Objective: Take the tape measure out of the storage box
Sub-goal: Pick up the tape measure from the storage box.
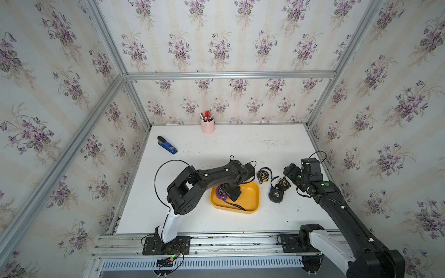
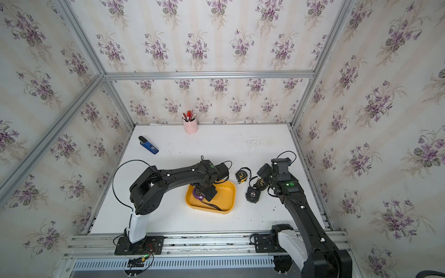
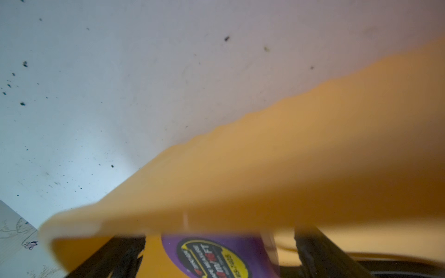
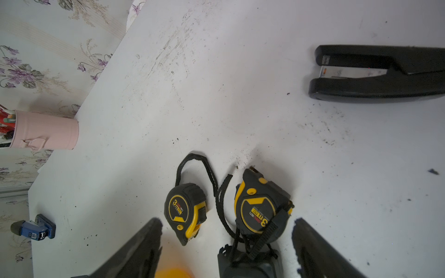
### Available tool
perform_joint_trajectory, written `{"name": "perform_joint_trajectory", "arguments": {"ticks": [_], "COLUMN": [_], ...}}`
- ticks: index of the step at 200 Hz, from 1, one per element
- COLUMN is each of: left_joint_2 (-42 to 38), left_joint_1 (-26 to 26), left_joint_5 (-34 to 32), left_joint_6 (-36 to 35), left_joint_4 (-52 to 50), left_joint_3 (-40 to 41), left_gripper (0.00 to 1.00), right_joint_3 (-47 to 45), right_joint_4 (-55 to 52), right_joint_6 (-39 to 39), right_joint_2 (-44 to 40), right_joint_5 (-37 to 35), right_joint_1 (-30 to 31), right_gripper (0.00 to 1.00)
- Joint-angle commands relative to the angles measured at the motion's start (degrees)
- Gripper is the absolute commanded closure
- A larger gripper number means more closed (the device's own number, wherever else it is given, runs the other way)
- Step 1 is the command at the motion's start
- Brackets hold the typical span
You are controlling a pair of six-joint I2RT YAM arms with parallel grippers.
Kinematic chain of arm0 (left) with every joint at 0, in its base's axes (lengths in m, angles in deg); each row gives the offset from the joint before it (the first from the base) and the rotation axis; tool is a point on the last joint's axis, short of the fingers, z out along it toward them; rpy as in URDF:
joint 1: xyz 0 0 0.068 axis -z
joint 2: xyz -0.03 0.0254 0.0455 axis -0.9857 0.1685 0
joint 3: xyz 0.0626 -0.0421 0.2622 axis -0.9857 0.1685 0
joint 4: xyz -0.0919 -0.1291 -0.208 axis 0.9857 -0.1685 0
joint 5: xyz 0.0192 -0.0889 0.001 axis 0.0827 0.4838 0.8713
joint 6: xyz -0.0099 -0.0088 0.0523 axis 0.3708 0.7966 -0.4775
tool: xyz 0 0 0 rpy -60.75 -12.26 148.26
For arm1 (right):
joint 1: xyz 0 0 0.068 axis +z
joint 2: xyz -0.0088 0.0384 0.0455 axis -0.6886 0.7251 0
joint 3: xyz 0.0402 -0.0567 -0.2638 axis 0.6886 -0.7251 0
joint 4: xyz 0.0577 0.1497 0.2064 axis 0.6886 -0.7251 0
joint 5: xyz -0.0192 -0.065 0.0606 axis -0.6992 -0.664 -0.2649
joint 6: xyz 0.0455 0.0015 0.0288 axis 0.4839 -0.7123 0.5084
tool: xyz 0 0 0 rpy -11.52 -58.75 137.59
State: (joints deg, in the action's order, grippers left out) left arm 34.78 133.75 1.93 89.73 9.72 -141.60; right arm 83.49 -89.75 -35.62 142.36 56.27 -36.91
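- Storage box (image 1: 251, 192): purple tape measure (image 1: 220, 192) flat, label up, at the box's end nearest the left arm.
- Left gripper (image 1: 233, 193): inside the box, fingers (image 3: 115, 257) spread, flanking it, unclamped; the nearer one.
- Right gripper (image 4: 227, 220): outside the box, spread, empty.
- Flanking plain in left wrist view, hidden in both top views.

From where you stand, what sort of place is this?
Likely a robot test booth: a white table inside an aluminium frame hung with floral wallpaper, left arm and right arm bolted to its front rail.
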Motion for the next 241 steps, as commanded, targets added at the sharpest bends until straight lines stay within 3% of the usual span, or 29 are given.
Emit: {"name": "perform_joint_trajectory", "arguments": {"ticks": [1, 63, 125, 179, 241], "left_joint_2": [0.49, -0.95, -2.73, -5.32, -5.91], "left_joint_1": [0.07, 0.07, 0.14, 0.16, 0.18], "left_joint_5": [4.09, 7.64, 6.75, 4.18, 4.15], "left_joint_6": [0.48, 2.32, 3.4, 5.63, 6.33], "left_joint_4": [-1.7, 0.19, 0.55, 3.51, 4.6], "left_joint_3": [0.83, 2.8, 3.91, 5.57, 6.93], "left_gripper": [0.0, 0.0, 0.02, 0.13, 0.17], "right_joint_3": [0.36, 0.42, 0.36, 0.4, 0.42], "right_joint_4": [0.53, 0.51, 0.99, 1.53, 1.95], "right_joint_6": [-0.61, -0.73, -0.66, -0.64, -1.14], "right_joint_2": [0.09, 0.28, 0.23, 0.32, 0.14], "right_joint_5": [-0.02, -0.11, -0.02, 0.8, 1.17], "right_joint_1": [-0.06, -0.03, -0.11, -0.11, -0.11], "right_gripper": [0.13, 0.12, 0.13, 0.13, 0.13]}}
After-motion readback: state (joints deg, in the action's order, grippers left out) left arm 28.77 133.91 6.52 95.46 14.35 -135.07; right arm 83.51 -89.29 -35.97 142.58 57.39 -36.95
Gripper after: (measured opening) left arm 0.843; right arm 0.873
